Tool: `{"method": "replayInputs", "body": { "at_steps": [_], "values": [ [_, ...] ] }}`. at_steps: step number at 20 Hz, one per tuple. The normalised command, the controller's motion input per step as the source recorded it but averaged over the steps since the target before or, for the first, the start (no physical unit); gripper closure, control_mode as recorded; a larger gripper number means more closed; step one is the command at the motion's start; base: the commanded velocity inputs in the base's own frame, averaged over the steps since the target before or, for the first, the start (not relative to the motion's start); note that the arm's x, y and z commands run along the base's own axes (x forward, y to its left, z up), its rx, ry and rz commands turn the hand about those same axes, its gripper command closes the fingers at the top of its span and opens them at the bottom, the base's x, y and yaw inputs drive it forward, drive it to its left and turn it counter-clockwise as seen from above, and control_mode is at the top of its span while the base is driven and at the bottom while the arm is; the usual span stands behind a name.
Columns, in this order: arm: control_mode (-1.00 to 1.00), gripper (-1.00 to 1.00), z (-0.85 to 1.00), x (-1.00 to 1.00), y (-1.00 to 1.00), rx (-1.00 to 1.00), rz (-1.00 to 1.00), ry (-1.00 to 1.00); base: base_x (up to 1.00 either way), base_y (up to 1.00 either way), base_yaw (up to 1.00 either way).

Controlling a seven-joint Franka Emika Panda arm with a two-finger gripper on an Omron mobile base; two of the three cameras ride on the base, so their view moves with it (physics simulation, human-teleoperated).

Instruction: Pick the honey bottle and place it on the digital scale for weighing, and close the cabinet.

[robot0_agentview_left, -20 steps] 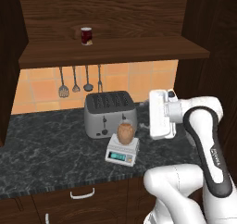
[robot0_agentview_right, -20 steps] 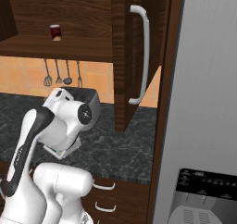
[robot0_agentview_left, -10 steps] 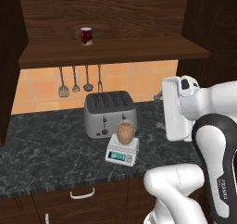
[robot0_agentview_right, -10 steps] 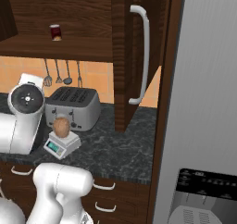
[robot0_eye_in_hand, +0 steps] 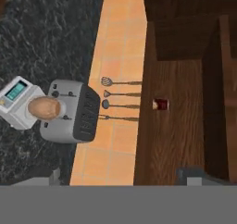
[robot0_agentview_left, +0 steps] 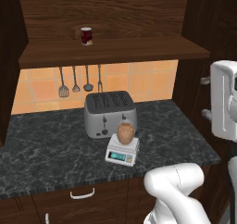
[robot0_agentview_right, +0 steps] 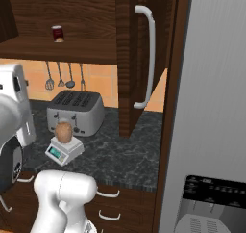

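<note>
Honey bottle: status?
Honey bottle seated on the scale. Gripper state unclear, away from the bottle. Cabinet door open, nothing blocking it.

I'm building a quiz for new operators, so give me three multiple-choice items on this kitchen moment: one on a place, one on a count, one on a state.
1. Where is the honey bottle?
A. On the cabinet shelf
B. On the digital scale
C. Inside the toaster

2. How many utensils hang on the wall under the shelf?
A. Two
B. Four
C. Six

3. What state is the cabinet in?
A. Open, its door swung out
B. Fully shut
C. Its doors removed

Answers:
1 B: the tan bottle stands on the scale's top, in front of the toaster.
2 B: four utensils hang in a row on the orange tiles.
3 A: the right base view shows the door with its handle standing edge-on, and the shelf with the small red jar is exposed.
</note>
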Motion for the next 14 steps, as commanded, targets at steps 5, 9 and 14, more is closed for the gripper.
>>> {"method": "replayInputs", "body": {
  "at_steps": [5,9,14],
  "values": [
    [-1.00,-1.00,-0.16,-0.59,-0.90,-0.06,-0.21,-0.51,0.00,0.00,0.00],
    [-1.00,-1.00,-0.53,-0.86,-0.83,0.00,-0.19,-0.50,0.00,0.00,0.00],
    [-1.00,-1.00,-0.64,-0.30,-0.84,0.07,-0.12,-0.29,0.00,0.00,0.00]
  ]
}}
